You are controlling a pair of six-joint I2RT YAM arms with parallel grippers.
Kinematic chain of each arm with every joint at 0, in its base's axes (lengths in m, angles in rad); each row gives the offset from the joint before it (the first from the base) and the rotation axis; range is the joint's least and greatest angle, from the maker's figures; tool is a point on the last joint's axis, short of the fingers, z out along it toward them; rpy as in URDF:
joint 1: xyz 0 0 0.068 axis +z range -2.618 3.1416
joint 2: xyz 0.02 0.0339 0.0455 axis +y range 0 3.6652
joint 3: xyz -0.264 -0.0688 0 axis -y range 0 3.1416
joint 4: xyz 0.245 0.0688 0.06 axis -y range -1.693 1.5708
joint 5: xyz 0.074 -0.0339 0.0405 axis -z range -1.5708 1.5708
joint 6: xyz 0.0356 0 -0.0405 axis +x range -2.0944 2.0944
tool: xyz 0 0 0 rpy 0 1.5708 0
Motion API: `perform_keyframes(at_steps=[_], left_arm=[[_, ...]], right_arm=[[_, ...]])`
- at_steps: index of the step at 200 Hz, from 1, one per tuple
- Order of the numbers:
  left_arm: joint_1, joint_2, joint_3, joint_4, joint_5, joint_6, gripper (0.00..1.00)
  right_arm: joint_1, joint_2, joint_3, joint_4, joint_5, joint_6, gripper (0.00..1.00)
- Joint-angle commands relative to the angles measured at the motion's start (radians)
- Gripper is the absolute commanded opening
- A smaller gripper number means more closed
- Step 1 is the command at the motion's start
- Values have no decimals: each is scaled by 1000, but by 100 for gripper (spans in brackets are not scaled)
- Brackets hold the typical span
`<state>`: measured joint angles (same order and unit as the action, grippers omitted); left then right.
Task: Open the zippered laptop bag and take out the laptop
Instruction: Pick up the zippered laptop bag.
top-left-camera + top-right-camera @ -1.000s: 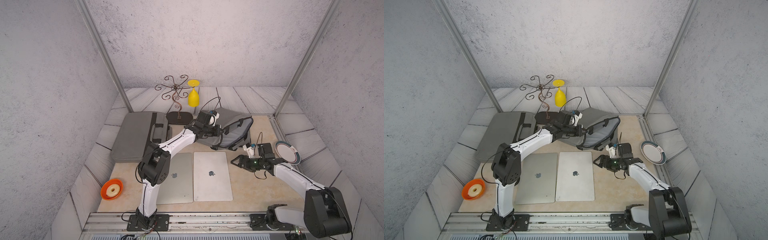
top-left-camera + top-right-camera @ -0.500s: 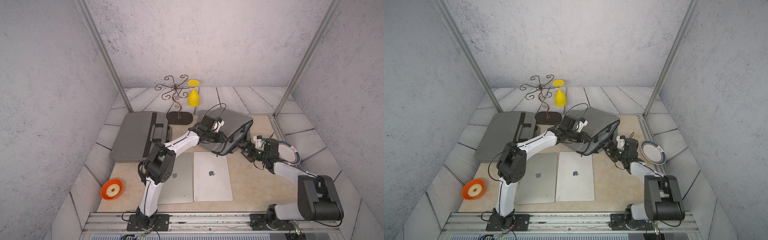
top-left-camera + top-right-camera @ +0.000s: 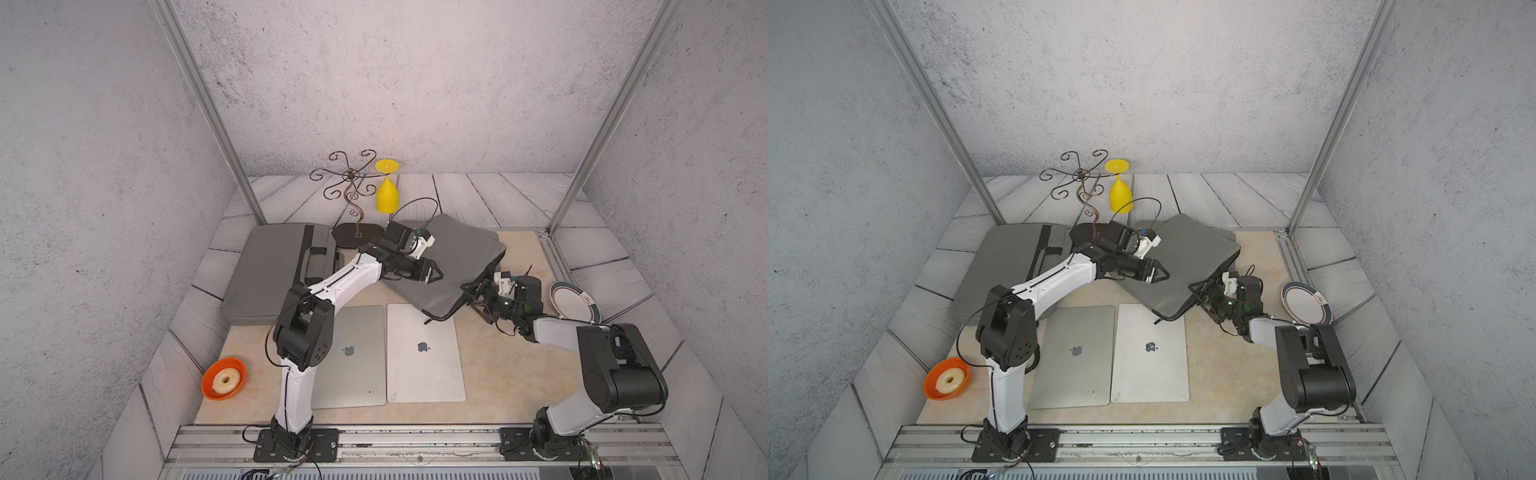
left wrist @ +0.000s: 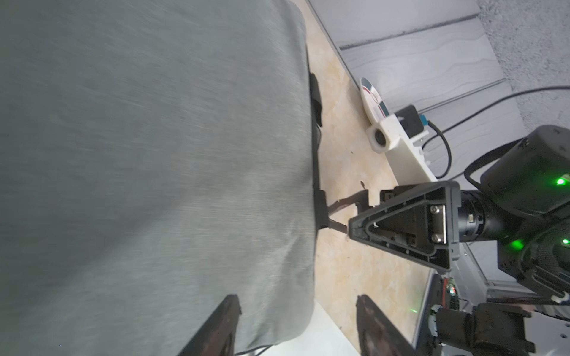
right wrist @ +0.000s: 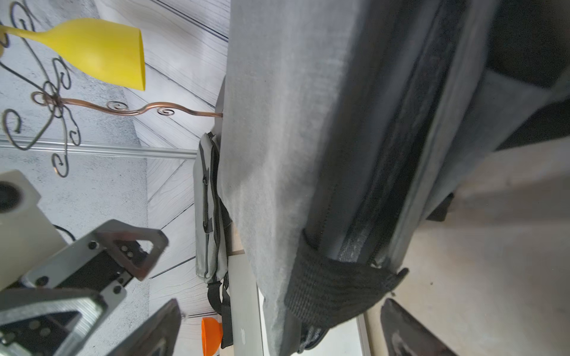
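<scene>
A second earlier you had the left gripper [image 3: 435, 272] clamped on the laptop bag [image 3: 457, 253], holding it bunched and raised. By this moment you had let go. Its fingers [image 4: 226, 311] stood spread over the grey top panel, just right of centre in both top views. The bag had dropped flat, its lower corner lying across the upper right corner of the silver laptop [image 3: 424, 357].

You had also brought the right gripper [image 3: 471, 296] up from the bare table to the bag's right edge. Its jaws were wide apart and straddled the black strap [image 5: 333, 292] without squeezing it.

Whether a laptop was inside could not be seen. The bag looked limp, and the silver laptop and a grey laptop [image 3: 353, 353] lay out below it, so the removal was probably finished.
</scene>
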<state>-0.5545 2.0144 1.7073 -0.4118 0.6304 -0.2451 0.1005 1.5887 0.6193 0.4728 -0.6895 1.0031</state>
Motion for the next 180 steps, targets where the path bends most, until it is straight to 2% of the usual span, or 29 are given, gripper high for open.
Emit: perform_keyframes(at_steps=[1, 29, 56, 75, 110, 180], left_arm=[[55, -12, 1, -80, -71, 101, 62], [131, 32, 16, -89, -122, 106, 62], [188, 68, 30, -91, -206, 92, 62], [220, 77, 15, -60, -261, 78, 62], [259, 103, -3, -1, -282, 36, 62], [274, 186, -17, 59, -229, -57, 62]], right_arm=[[8, 71, 40, -18, 50, -18, 98], [49, 153, 92, 42, 39, 12, 95], [64, 227, 119, 110, 35, 63, 85], [70, 269, 126, 152, 27, 98, 71], [70, 283, 118, 188, 26, 121, 44], [54, 226, 116, 89, 34, 57, 15]])
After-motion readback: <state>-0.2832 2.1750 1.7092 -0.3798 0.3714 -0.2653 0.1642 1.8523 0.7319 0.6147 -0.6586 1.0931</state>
